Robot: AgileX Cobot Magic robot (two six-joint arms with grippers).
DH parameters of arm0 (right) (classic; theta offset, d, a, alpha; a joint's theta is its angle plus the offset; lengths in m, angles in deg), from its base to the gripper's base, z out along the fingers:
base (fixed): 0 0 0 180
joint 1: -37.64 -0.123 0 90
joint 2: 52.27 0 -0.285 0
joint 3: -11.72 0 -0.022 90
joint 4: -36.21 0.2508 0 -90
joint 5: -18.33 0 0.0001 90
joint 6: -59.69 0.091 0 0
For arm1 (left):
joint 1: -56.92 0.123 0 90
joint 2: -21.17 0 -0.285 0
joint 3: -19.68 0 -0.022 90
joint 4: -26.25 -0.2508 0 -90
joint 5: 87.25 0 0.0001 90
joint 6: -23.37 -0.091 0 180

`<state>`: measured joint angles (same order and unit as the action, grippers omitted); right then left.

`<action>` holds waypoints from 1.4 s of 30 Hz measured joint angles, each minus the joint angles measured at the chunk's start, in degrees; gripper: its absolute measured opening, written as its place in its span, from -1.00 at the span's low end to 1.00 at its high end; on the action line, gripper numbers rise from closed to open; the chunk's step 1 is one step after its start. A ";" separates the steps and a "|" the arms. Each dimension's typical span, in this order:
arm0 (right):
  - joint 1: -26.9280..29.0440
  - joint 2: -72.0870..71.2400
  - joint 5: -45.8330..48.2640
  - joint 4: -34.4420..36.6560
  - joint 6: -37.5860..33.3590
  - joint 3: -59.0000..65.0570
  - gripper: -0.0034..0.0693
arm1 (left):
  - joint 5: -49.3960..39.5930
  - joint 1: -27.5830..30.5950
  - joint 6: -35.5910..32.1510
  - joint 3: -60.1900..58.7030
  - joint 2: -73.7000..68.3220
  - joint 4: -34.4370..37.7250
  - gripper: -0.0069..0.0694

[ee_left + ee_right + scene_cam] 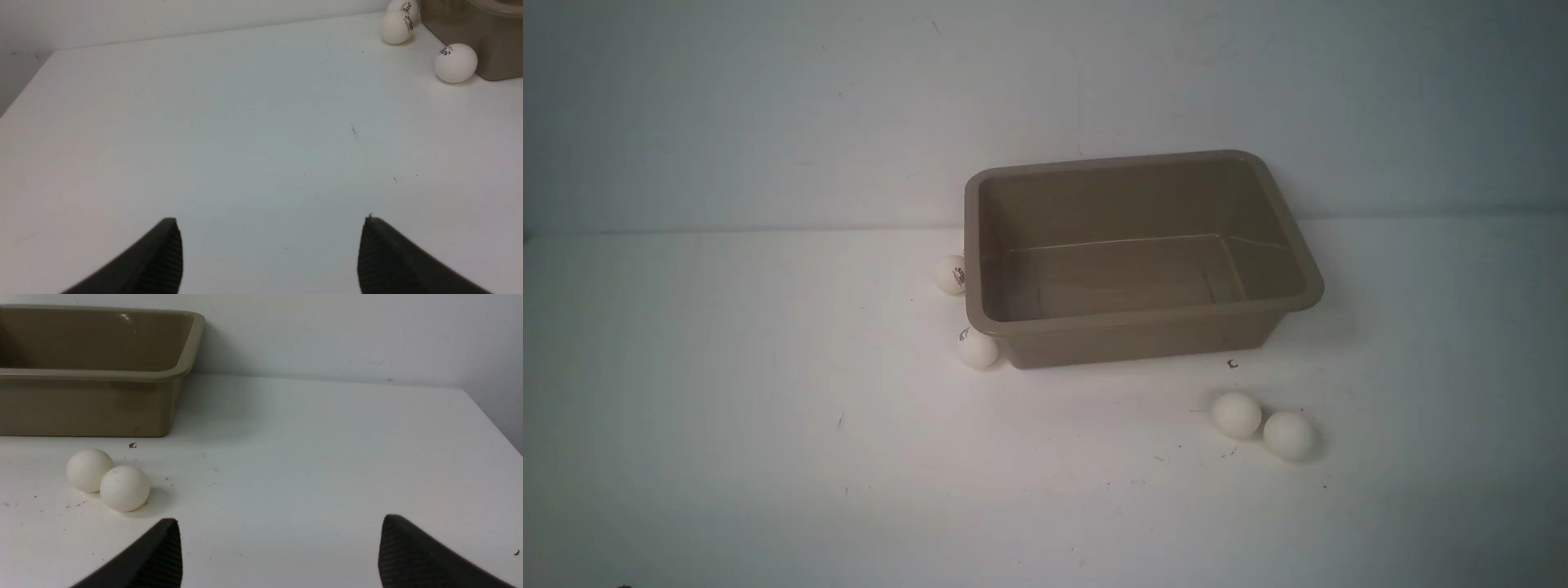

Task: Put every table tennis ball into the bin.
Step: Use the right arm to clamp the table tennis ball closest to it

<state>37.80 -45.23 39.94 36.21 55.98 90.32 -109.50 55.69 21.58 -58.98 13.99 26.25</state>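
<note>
Front view had the bin (1135, 343) sitting on the counter (768, 408) with no ball inside, two balls (950, 274) just beside its left end and two touching balls (1236, 414) near its front right corner. Left hand (271, 222) and right hand (281, 520) hung wide open, holding nothing.

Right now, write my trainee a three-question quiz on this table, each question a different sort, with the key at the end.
1. True or false: a ball already lies inside the bin.
2. The two balls nearest the right gripper are: A) side by side on the table; B) stacked one on the other; C) pressed against the bin's wall.
3. Fill in: the left gripper and the right gripper both stand ____.
Key: 1 false; 2 A; 3 open.
</note>
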 joint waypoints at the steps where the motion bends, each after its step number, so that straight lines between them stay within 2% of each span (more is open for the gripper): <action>1: 0.00 0.00 0.00 0.00 0.00 0.00 0.71 | 0.00 0.00 0.00 0.00 0.00 0.00 0.54; 42: 0.00 0.00 -0.74 1.02 0.50 0.00 0.71 | 0.00 0.00 0.00 0.00 0.00 0.00 0.54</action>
<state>37.80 -45.23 39.20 37.22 56.48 90.32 -109.50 55.69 21.58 -58.98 13.99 26.25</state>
